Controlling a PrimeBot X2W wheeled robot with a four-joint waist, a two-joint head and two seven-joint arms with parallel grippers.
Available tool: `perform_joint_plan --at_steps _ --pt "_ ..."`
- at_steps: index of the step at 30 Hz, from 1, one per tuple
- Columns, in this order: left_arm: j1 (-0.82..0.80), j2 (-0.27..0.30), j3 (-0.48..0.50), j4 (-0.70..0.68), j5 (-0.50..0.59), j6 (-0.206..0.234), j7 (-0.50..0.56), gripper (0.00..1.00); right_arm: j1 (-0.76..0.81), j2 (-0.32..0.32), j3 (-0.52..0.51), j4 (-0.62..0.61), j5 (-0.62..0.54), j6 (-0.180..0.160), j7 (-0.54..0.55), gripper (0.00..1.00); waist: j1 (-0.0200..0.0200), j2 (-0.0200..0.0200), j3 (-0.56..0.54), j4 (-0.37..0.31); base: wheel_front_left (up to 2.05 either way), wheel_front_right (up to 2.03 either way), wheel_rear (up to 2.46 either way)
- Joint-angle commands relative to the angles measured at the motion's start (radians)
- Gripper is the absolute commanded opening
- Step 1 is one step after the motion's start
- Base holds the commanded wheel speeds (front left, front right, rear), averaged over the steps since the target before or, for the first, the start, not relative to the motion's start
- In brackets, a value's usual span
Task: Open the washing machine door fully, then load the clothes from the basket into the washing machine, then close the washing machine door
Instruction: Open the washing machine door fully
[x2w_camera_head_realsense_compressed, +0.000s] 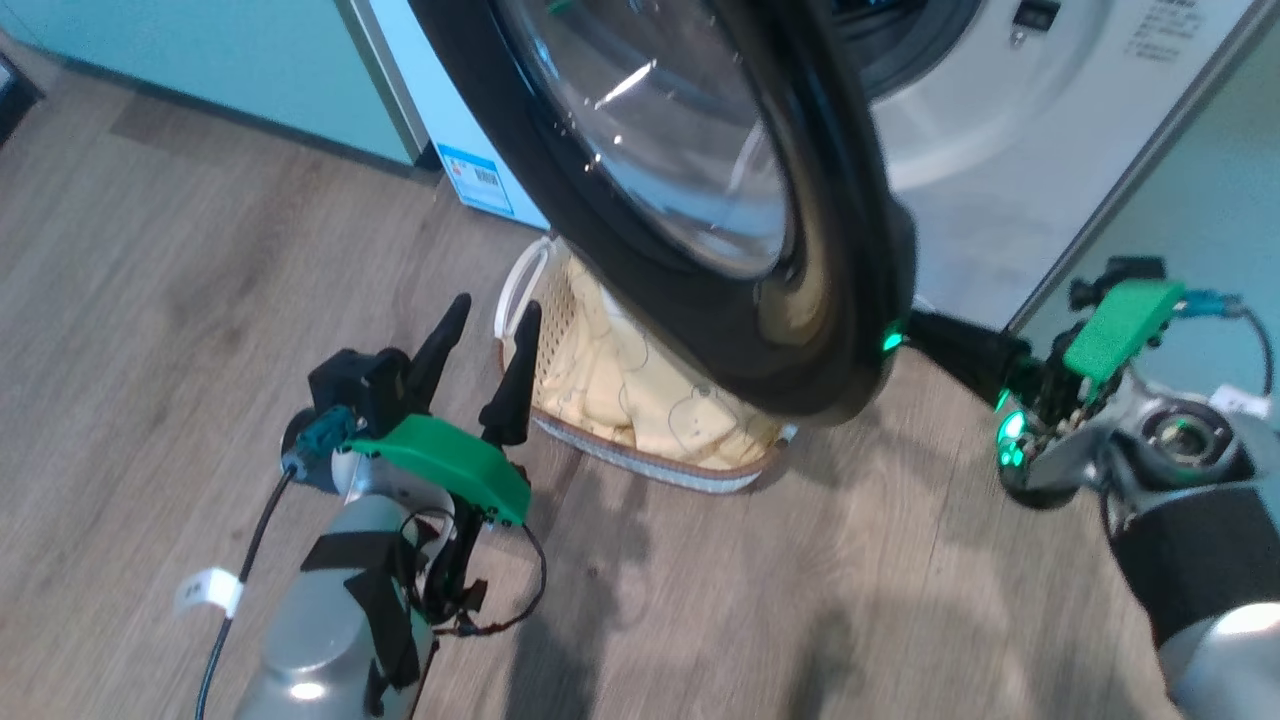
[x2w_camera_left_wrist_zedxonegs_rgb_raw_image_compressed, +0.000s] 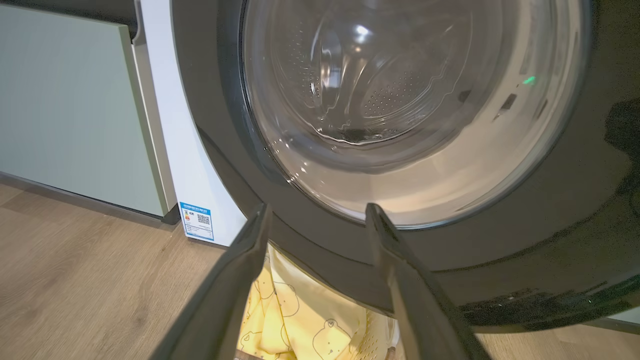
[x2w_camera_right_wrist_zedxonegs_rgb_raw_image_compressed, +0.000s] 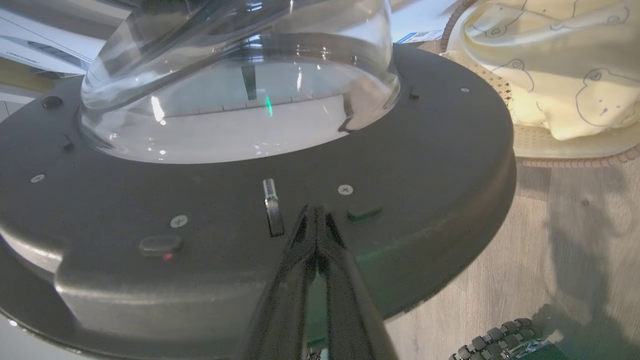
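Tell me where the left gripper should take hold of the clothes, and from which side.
Probably a raised fold of the clothes at the uncovered left end of the basket, coming down from beside the open left gripper: the washing machine door overhangs the rest, and the soft heap offers folds to pinch.

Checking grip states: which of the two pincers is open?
The left pincer: its jaws stand apart beside the basket. The right pincer is shut, tips at the door's inner face.
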Motion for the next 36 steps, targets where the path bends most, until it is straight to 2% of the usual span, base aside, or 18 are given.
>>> perform_joint_plan --at_steps 1,9,24,28,32,33,34,35,36 --pt "-0.002 0.022 0.040 -0.024 0.011 -0.003 -0.006 1.00 0.006 0.023 0.020 -0.040 0.001 0.004 0.009 0.00 0.0001 -0.0001 -0.027 0.001 0.00 0.00 0.00" --pt "0.031 0.022 0.055 -0.005 0.017 -0.011 -0.006 1.00 0.079 0.038 0.098 -0.057 0.042 0.004 0.014 0.00 0.0001 -0.0001 -0.090 0.004 0.00 0.00 0.00" --pt "0.056 0.022 0.066 0.011 0.023 -0.017 -0.006 1.00 0.118 0.039 0.348 -0.101 0.231 0.004 -0.098 0.00 0.0001 -0.0001 -0.140 0.005 0.00 0.00 0.00" --pt "0.063 0.022 0.076 0.009 0.027 -0.018 -0.006 1.00 0.118 0.039 0.349 -0.106 0.253 0.004 -0.146 0.00 0.0001 -0.0001 -0.146 -0.001 0.00 0.00 0.00" --pt "0.070 0.022 0.090 0.009 0.034 -0.018 -0.006 1.00 0.120 0.039 0.303 -0.096 0.245 0.004 -0.197 0.00 0.0001 -0.0001 -0.154 -0.015 0.00 0.00 0.00" --pt "0.075 0.023 0.096 0.010 0.031 -0.018 -0.006 1.00 0.127 0.039 0.271 -0.092 0.235 0.004 -0.211 0.34 0.0001 -0.0001 -0.160 -0.026 0.00 0.00 0.00" --pt "0.077 0.024 0.100 0.010 0.025 -0.018 -0.006 1.00 0.133 0.039 0.254 -0.092 0.231 0.004 -0.213 0.47 0.0001 -0.0001 -0.164 -0.033 0.00 0.00 0.00" --pt "0.079 0.027 0.105 0.011 0.019 -0.018 -0.006 1.00 0.138 0.039 0.236 -0.093 0.222 0.004 -0.218 0.89 0.0001 -0.0001 -0.168 -0.040 0.00 0.00 0.00" --pt "0.082 0.032 0.110 0.011 0.014 -0.018 -0.006 1.00 0.146 0.039 0.217 -0.095 0.214 0.004 -0.224 1.00 0.0001 -0.0001 -0.173 -0.048 0.00 0.00 0.00"
